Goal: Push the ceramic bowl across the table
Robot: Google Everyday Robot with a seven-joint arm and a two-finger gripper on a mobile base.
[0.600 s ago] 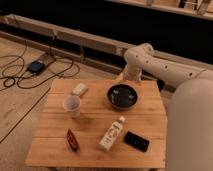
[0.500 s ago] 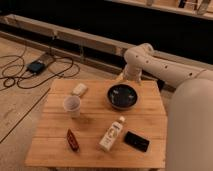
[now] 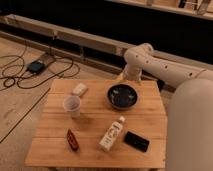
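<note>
— What took up most of the scene?

— The table, a small light-wood one with a plank-jointed top. Next in size was the robot's white arm, which reached in from the right along the far side and bent downward at its elbow.

— And the ceramic bowl?

— The ceramic bowl sat upright on the far half of the table, right of centre and close to the far edge. It was dark and glossy, the biggest thing on the top.

— Where was the gripper in relation to it?

— The gripper hung at the far edge of the table, just behind the bowl's far rim and slightly to its right. The bowl lay on the near side of it. I could not tell whether they touched.

— Clenched or released?

— I could not tell; it was too blurred there against the bowl's rim.

— What else lay on the top?

— A white bottle lay on its side near the front, cap pointing toward the bowl. A pale cup stood upright left of the bowl, well apart from it. A flat black item lay just right of the bottle, a small red packet to its left, and a small pale block beyond the cup.
</note>
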